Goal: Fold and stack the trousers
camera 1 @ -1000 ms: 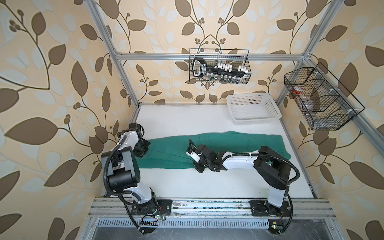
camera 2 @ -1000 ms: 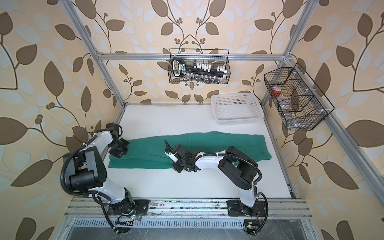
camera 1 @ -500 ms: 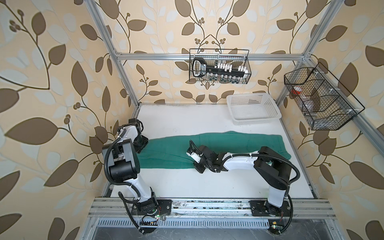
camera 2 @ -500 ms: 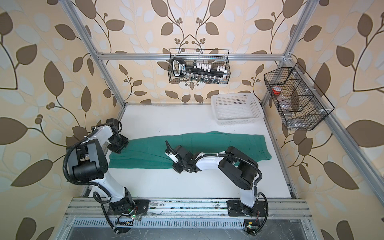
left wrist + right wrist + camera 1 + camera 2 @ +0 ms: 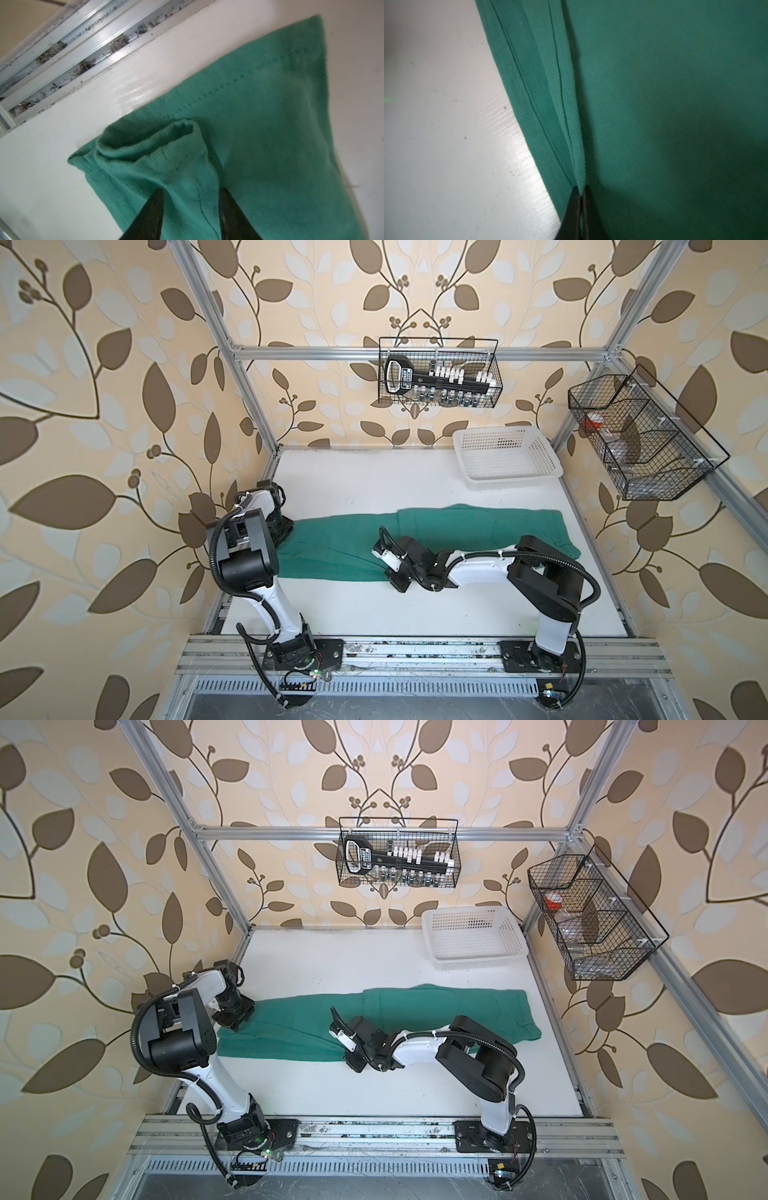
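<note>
The teal-green trousers lie folded lengthwise across the white table, leg ends at the left and waistband at the right. My left gripper stands open over the leg ends. Its fingers press into the cloth on either side of a raised ridge, and one hem curls up in front of them. My right gripper is shut on the trousers' near seamed edge, about halfway along. That edge is pinched into a thin upright fold in the right wrist view.
A white perforated basket stands at the back right of the table. Two black wire baskets hang on the back and right walls. An aluminium rail runs along the table's left edge, close to the left gripper.
My left gripper has opened over the leg end, and its arm has shifted slightly back towards the left wall. The right arm has moved slightly towards the front, drawing the trousers' near edge with it.
</note>
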### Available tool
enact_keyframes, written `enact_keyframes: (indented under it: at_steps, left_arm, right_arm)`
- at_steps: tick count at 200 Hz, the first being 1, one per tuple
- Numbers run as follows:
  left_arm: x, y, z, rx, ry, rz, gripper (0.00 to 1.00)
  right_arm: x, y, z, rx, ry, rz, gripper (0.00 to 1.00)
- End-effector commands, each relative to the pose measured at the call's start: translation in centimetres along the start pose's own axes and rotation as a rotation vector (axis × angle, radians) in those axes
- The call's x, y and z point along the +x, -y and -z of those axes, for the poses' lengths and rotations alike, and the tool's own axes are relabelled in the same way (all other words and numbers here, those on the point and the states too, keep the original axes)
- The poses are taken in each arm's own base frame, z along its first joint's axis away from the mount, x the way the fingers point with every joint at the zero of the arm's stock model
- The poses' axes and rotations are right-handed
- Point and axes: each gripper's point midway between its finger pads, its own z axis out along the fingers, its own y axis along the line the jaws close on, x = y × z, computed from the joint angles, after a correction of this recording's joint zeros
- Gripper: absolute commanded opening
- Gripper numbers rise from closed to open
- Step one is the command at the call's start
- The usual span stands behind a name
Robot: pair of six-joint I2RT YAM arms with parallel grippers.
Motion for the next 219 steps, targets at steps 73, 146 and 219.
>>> enact_keyframes:
  at_steps: [73,146,219]
  left_arm:
    - [0.4,-4.0,1.0,-0.085,0.031,-0.003,0.25]
    - [1.4,-5.4,0.5,-0.067,0.003,0.026,0.25]
    - [-1.0,-4.5,0.6,-0.077,0.038,0.02,0.07]
  right_arm:
    - [-0.5,-1.5,0.5,-0.044,0.025,0.031,0.06]
    - [-0.2,-1.4,0.6,-0.045,0.021,0.038,0.06]
    - [-0.2,-1.5,0.6,-0.047,0.018,0.032,0.06]
